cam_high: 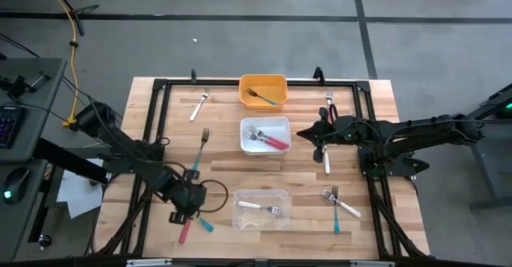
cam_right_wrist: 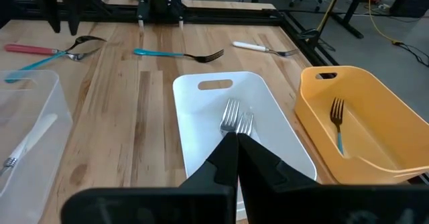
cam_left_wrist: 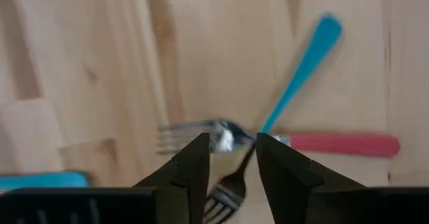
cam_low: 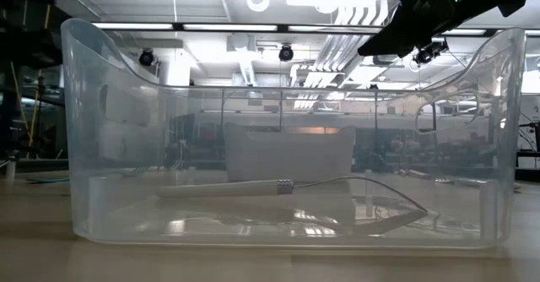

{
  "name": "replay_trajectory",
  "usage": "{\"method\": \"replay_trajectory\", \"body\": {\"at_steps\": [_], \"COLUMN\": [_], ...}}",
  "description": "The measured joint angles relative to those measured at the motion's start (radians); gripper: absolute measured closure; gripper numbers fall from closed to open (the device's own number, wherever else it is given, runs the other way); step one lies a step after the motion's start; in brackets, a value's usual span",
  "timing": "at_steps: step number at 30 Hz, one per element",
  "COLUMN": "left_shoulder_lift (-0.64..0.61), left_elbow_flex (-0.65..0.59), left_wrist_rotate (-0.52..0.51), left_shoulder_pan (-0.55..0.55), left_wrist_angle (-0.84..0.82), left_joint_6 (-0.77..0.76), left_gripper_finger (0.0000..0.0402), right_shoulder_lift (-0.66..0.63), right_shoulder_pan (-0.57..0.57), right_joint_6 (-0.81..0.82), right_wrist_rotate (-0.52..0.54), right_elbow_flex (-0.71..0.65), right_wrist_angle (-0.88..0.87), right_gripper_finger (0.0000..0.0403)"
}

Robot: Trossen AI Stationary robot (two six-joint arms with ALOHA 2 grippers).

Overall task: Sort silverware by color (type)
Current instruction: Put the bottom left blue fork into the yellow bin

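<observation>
Forks crossed under my left gripper [cam_left_wrist: 229, 158], near the table's front-left corner.

I see the pink-red-handled fork [cam_left_wrist: 338, 143] lying crosswise, its silver head just ahead of my parted, empty fingers [cam_left_wrist: 190, 163]; the teal-blue-handled fork [cam_left_wrist: 305, 60] slants over it, head between the fingertips. My right gripper [cam_right_wrist: 236, 143] hangs pinched shut, holding nothing, beside the white plastic bin [cam_right_wrist: 208, 96] with forks inside. Pale wooden tabletop [cam_high: 304, 219]; grey floor [cam_high: 240, 27] beyond.
</observation>
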Motion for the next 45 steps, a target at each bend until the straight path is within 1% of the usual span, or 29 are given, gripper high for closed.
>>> {"method": "replay_trajectory", "body": {"at_steps": [5, 8, 13, 18, 21, 25, 31, 37, 39, 41, 45], "left_shoulder_lift": [0.08, 0.122, 0.167, 0.196, 0.214, 0.236, 0.221, 0.174, 0.15, 0.114, 0.028], "left_elbow_flex": [0.0, 0.0, 0.0, 0.0, 0.0, 0.0, 0.0, 0.008, 0.013, 0.013, 0.014], "left_wrist_rotate": [0.05, 0.059, 0.094, 0.076, 0.068, 0.072, 0.077, 0.076, 0.061, 0.019, -0.144], "left_shoulder_pan": [-0.032, -0.048, -0.061, -0.066, -0.066, -0.066, -0.066, -0.062, -0.054, -0.046, 0.001], "left_wrist_angle": [0.018, 0.024, 0.015, 0.015, 0.013, -0.002, -0.008, -0.028, -0.041, -0.058, -0.119], "left_joint_6": [0.009, 0.02, 0.012, 0.036, 0.064, 0.088, 0.098, 0.064, 0.038, 0.013, -0.054], "left_gripper_finger": [0.0275, 0.0275, 0.0275, 0.0284, 0.0297, 0.0324, 0.0388, 0.0392, 0.0396, 0.0399, 0.04], "right_shoulder_lift": [0.0, 0.0, 0.0, 0.0, 0.0, 0.0, 0.0, 0.0, 0.0, 0.0, 0.0], "right_shoulder_pan": [0.0, 0.0, 0.0, 0.0, 0.0, 0.0, 0.0, 0.0, 0.0, 0.0, 0.0], "right_joint_6": [0.001, 0.001, 0.001, 0.0, 0.001, 0.001, 0.001, 0.001, 0.001, 0.001, 0.001], "right_wrist_rotate": [0.0, 0.0, 0.0, 0.0, 0.0, 0.0, 0.0, 0.0, 0.0, 0.0, 0.0], "right_elbow_flex": [0.0, 0.0, 0.0, 0.0, 0.0, 0.0, 0.0, 0.0, 0.0, 0.0, 0.0], "right_wrist_angle": [-0.001, -0.001, -0.001, 0.0, -0.001, -0.001, -0.001, -0.001, -0.001, -0.001, -0.001], "right_gripper_finger": [0.0403, 0.0403, 0.0403, 0.0403, 0.0403, 0.0403, 0.0403, 0.0403, 0.0403, 0.0403, 0.0403]}}
